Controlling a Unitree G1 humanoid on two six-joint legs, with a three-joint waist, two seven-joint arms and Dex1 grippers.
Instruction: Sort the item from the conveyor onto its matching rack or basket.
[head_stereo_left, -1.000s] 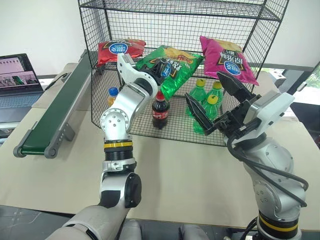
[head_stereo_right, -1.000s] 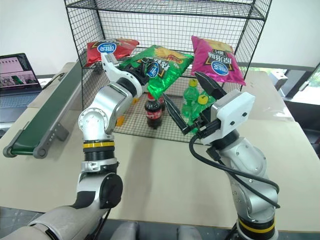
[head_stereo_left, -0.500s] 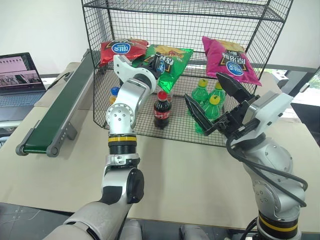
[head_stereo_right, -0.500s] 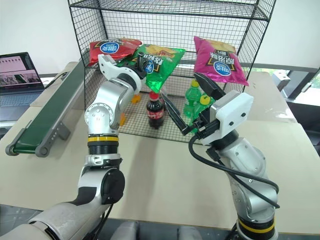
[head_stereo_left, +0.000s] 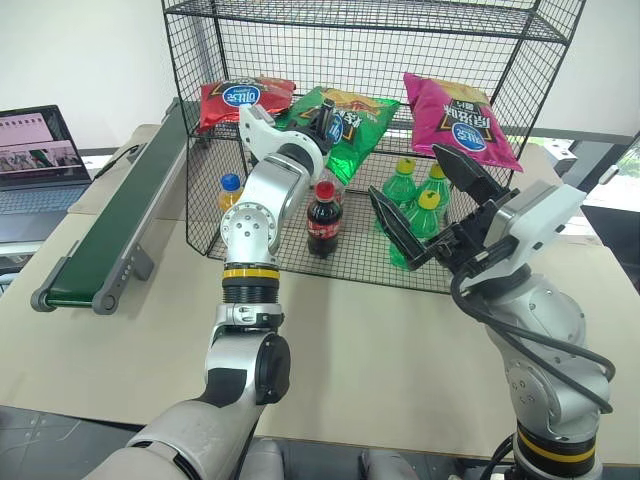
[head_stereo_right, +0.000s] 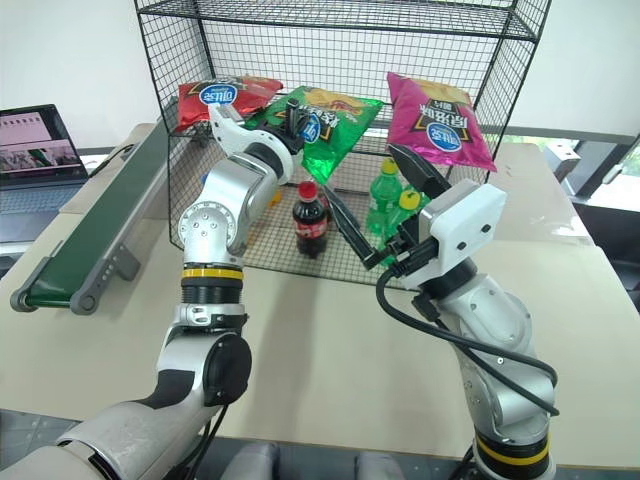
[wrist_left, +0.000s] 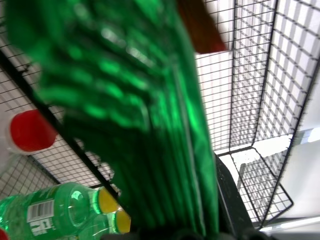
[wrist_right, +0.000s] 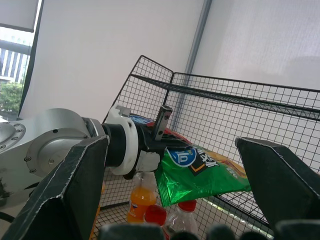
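Since a second ago, green chip bag (head_stereo_left: 350, 125) has stayed at about the same height.

I note a red chip bag (head_stereo_left: 243, 97) and a magenta chip bag (head_stereo_left: 462, 122), both lying at the same level. Below them stand a cola bottle (head_stereo_left: 322, 220) with a red cap, three green bottles (head_stereo_left: 413, 214) with yellow caps, and an orange drink bottle (head_stereo_left: 229, 193) with a blue cap. An open laptop (head_stereo_left: 35, 158) sits at the far left of the beige desk (head_stereo_left: 370, 340).
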